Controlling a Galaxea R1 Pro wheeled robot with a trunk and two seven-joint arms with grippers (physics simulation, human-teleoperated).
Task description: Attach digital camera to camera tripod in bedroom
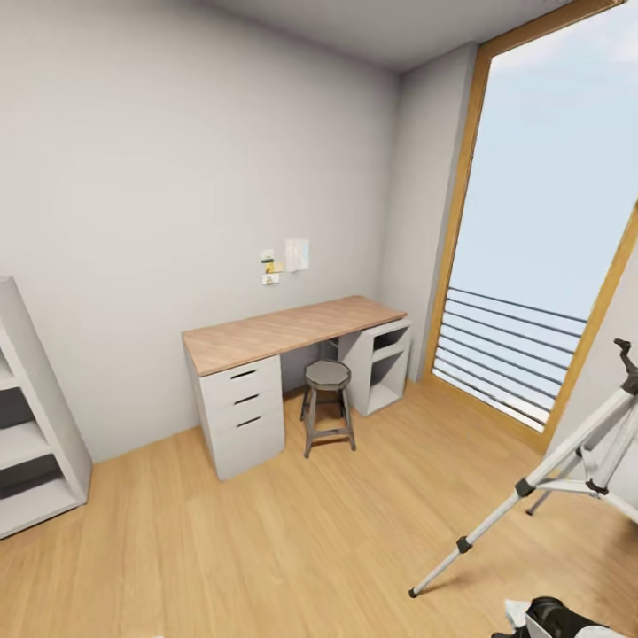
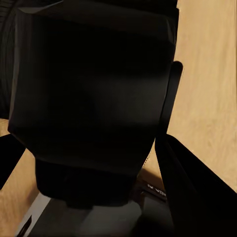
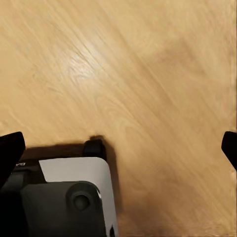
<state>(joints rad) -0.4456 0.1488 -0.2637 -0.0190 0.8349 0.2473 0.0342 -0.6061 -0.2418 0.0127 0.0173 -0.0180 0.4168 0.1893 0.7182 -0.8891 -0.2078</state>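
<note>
At the far left of the bedroom, a white shelf unit (image 1: 35, 425) is standing against the wall, and next along a wood-topped desk (image 1: 283, 332) is sheltering a small round stool (image 1: 328, 377) before the tall window (image 1: 549, 221). At the right edge the camera tripod (image 1: 567, 461) is standing on the plank floor with its legs splayed for balance. One silver leg is slanting down toward the room's middle, and its long axis is rising toward the black head at the frame's edge. In the left wrist view, the left gripper (image 2: 94, 123) is looking closed around a black boxy body, which I judge to be the digital camera (image 2: 89, 89), carried low over the floor, probably for transport. It is too dark and close to tell which way its lens is pointing. In the right wrist view, the right gripper (image 3: 118, 148) is hanging over bare floor, its fingers spread wide and gripping nothing.
</note>
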